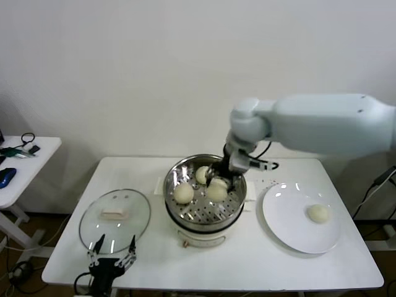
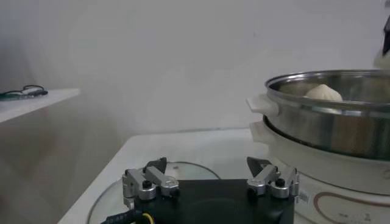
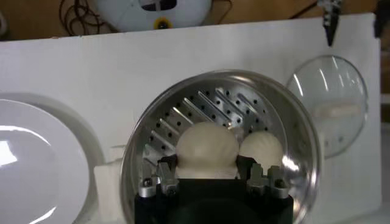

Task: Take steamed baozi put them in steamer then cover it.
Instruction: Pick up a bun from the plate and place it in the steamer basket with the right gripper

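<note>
At the center of the head view, the right gripper [image 1: 219, 177] reaches down over the steamer [image 1: 232, 208], its fingers pinching 1 steamed baozi [image 1: 217, 189] well above the perforated floor; the right wrist view shows that bun [image 3: 207, 150] clamped between the 2 fingers [image 3: 159, 178], with a second bun [image 3: 262, 149] just beside it. 2 more buns sit in the basket, 1 at its left side [image 1: 183, 193] and 1 toward the rear [image 1: 202, 174]. A fourth bun [image 1: 318, 213] lies alone on the white plate [image 1: 284, 223] at right of frame. The cover [image 1: 115, 221] rests flat on the white table [image 1: 247, 266] at lower left, well apart from the steamer. The left gripper [image 1: 113, 255] hangs at the bottom edge near the lid, its fingers spread and holding nothing.
</note>
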You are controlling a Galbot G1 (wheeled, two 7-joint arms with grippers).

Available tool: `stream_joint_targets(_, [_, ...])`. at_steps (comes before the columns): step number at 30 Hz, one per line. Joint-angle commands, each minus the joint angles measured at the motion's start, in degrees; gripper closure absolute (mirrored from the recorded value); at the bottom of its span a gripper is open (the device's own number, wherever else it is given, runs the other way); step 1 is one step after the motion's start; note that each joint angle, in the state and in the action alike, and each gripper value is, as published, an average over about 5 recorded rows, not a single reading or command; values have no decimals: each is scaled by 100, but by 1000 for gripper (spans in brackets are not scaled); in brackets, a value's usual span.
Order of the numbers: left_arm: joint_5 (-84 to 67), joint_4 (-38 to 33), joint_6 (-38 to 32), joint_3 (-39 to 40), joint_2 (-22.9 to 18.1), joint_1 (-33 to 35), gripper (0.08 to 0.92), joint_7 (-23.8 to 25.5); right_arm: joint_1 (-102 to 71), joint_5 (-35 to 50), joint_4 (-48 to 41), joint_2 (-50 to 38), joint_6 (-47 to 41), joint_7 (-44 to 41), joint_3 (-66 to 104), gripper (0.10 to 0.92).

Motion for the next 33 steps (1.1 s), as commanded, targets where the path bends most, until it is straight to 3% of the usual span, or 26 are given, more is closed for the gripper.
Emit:
stream_joint_targets(1, [-4, 9, 4, -8, -1, -1, 177, -4, -852, -784, -80, 435, 86, 352, 52, 368])
stream_joint_targets(17, [-24, 2, -25, -3, 2, -4, 177, -14, -1026, -923, -487, 753, -57, 506, 101, 366])
stream_joint_targets(20, [-33, -12, -34, -6, 5, 8, 177, -17, -868, -770, -439, 714, -61, 431, 75, 333])
stream_joint_targets(25, [-32, -37, -44, 5, -2, 28, 177, -20, -335, 14, -300, 403, -77, 133, 38, 222])
stream_joint_targets(33, [-28, -66, -51, 17, -10, 46, 177, -19, 1331, 2136, -634, -695, -284, -664, -911, 203])
